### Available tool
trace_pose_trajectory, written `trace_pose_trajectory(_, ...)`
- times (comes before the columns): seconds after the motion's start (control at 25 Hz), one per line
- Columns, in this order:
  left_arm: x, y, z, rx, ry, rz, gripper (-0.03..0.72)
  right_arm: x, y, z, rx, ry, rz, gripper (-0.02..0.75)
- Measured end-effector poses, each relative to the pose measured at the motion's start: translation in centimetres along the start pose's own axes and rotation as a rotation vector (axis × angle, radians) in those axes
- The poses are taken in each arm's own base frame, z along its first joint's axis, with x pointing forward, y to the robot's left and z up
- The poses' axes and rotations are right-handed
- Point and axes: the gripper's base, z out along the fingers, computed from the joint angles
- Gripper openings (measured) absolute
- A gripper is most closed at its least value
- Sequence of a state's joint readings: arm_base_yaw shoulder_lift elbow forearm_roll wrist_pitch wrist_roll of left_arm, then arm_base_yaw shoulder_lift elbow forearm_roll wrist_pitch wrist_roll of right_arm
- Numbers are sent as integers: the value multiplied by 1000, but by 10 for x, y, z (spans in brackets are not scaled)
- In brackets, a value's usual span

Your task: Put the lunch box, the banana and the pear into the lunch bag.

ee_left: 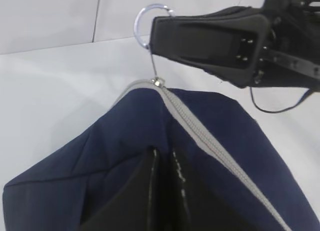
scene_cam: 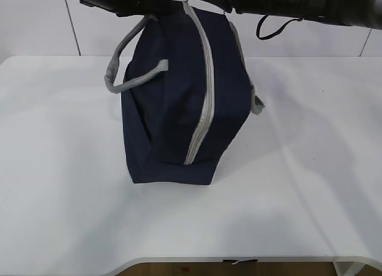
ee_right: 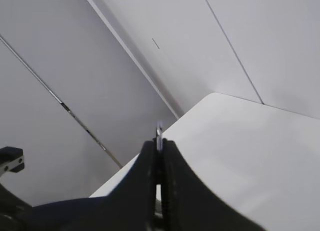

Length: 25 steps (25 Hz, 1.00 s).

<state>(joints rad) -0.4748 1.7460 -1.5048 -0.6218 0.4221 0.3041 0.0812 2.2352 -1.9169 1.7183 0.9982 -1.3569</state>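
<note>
I had the bag (scene_cam: 179, 109) standing on the white tabletop (scene_cam: 310, 186), with its grey zipper (scene_cam: 203, 103) running up its front, and every place I name is told from that bag. Both arms met just above its top.

My right gripper (ee_left: 155, 38) had its fingers (ee_left: 200, 41) clenched on the thin metal link of the ring pull (ee_left: 150, 23), right above the top end of the zipper. In the right wrist view the two fingers pressed flat together with a bit of metal poking out between them. I held the pull that way so the zipper could be slid along.

My left gripper (ee_left: 162, 191) sat at the near top edge of the bag, fingers squeezed nearly closed on the blue cloth beside the zipper, as far as I could tell. I think it was pinching the bag so it would stay still and taut while the other hand pulled.

The zipper looked closed all along its length. A grey handle (scene_cam: 128, 67) hung loose off the bag's left side.

I could not see the lunch box, banana or pear anywhere. I could not tell if they were inside.
</note>
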Motion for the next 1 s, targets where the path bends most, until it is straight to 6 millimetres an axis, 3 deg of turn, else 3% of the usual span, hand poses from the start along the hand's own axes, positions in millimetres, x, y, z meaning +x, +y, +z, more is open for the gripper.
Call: trace_pose_trajectory(1.0,-4,-10,-8,113,-14,65,11,-2,4,-1,-43,6,22,6)
